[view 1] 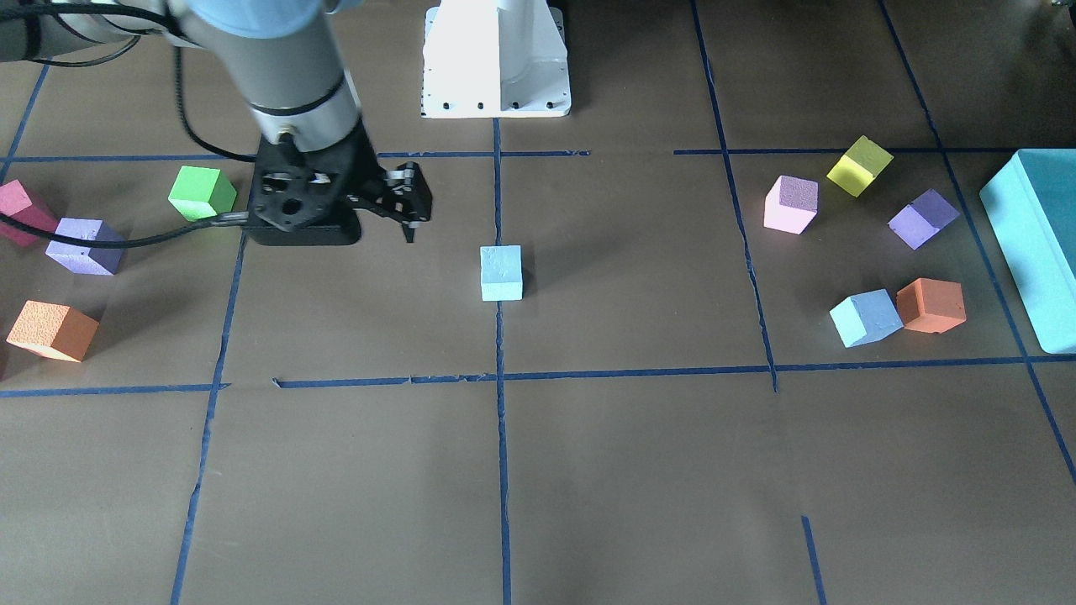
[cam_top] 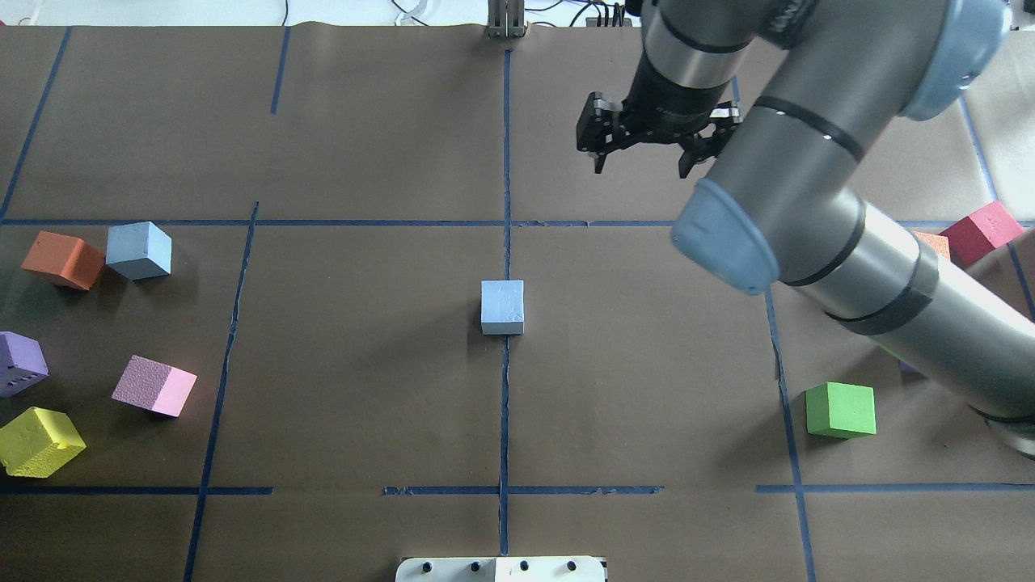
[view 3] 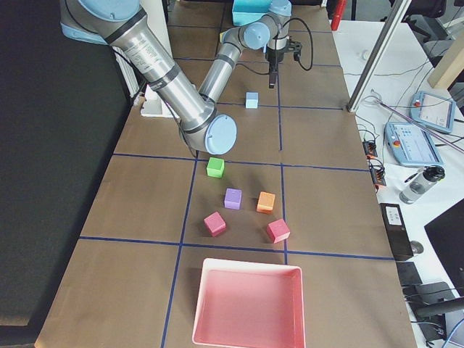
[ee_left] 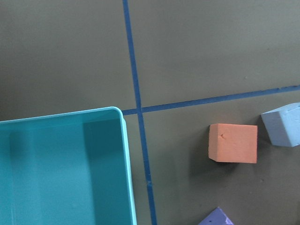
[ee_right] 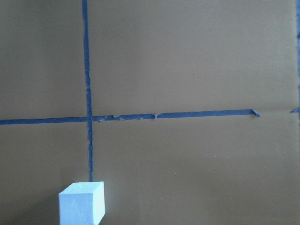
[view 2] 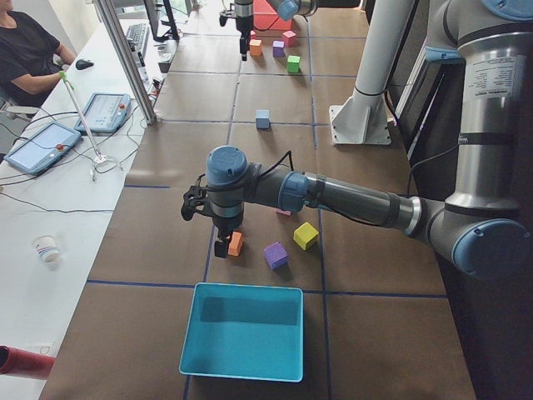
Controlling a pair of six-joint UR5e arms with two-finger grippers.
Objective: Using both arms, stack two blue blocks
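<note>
One pale blue block (cam_top: 502,307) stands alone on the centre tape line; the right wrist view catches it at the bottom left (ee_right: 81,204). The other blue block (cam_top: 139,250) sits at the left beside an orange block (cam_top: 63,260), and it shows at the right edge of the left wrist view (ee_left: 282,131). My right gripper (cam_top: 643,166) hangs open and empty beyond the centre block, toward the far edge of the table. My left gripper (view 2: 221,244) shows only in the exterior left view, hovering over the orange block; it is open.
A teal box (view 1: 1034,244) lies at the table's left end, a pink tray (view 3: 250,304) at its right end. Pink (cam_top: 154,385), purple (cam_top: 20,364) and yellow (cam_top: 36,440) cubes lie left; green (cam_top: 841,410) and red (cam_top: 981,230) cubes lie right. A seated person (view 2: 25,50) is at the side desk.
</note>
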